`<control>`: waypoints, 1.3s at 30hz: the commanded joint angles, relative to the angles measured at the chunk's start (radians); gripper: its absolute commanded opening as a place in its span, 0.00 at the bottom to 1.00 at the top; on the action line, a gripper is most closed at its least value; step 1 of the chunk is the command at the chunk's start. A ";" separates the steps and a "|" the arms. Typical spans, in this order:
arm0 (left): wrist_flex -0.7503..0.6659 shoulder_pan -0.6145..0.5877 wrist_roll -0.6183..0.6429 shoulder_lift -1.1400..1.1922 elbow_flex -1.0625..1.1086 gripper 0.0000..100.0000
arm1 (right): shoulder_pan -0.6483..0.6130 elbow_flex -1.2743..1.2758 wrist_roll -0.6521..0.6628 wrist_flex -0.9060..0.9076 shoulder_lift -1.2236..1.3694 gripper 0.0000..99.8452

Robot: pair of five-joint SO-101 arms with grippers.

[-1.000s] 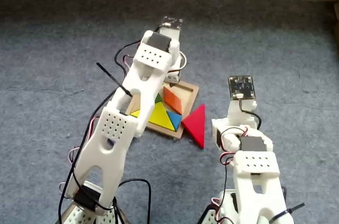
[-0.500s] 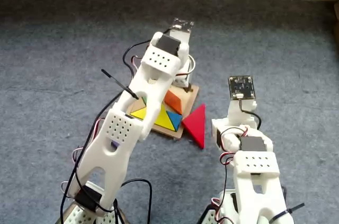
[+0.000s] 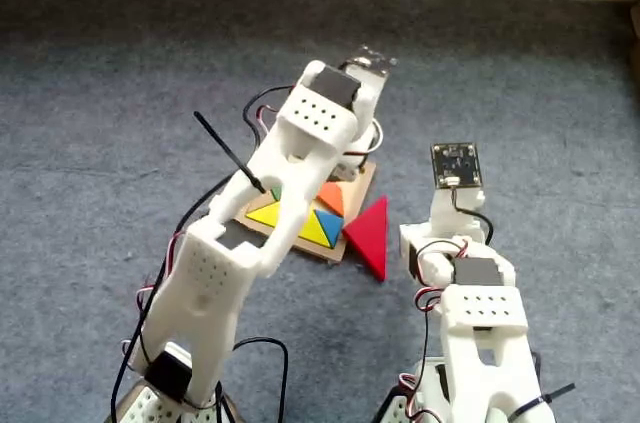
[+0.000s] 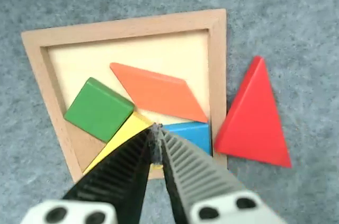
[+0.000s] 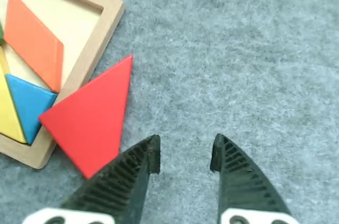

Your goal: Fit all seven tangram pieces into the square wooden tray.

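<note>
The square wooden tray [image 4: 218,75] lies on the carpet and holds a green square [image 4: 98,110], an orange parallelogram [image 4: 159,92], a yellow triangle [image 4: 124,134] and a blue triangle [image 4: 189,134]. A big red triangle [image 4: 251,118] leans with one corner on the tray's rim, the rest on the carpet. My left gripper [image 4: 155,136] is shut with nothing in it, its tips above the spot where yellow meets blue. My right gripper [image 5: 185,155] stands open over bare carpet, just beside the red triangle [image 5: 92,123]. In the high view the left arm [image 3: 300,153] covers much of the tray [image 3: 366,181].
Grey carpet surrounds the tray on all sides, with open room to the right of the red triangle [image 3: 370,233]. The right arm's base [image 3: 480,323] stands at the front right. A pale wall edge runs along the back.
The left arm has shifted a little to the right over the tray, still covering much of it. The right arm and the red triangle have stayed put.
</note>
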 commanded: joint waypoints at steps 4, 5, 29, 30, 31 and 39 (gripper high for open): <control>0.008 -0.067 -0.006 -0.343 0.148 0.01 | 0.008 -0.013 0.055 0.041 -0.019 0.17; 0.008 -0.091 -0.006 -0.384 0.171 0.01 | 0.007 -0.027 0.083 0.074 -0.025 0.17; -0.371 -0.826 -0.012 -0.972 1.170 0.01 | -0.328 -0.854 0.322 0.504 0.673 0.32; -0.408 -0.848 -0.012 -0.977 1.227 0.01 | -0.338 -0.881 0.330 0.503 0.710 0.33; -0.442 -0.865 -0.012 -0.977 1.273 0.01 | -0.346 -0.909 0.336 0.492 0.745 0.33; -0.588 -0.923 -0.012 -0.975 1.460 0.01 | -0.421 -1.049 0.342 0.417 0.980 0.33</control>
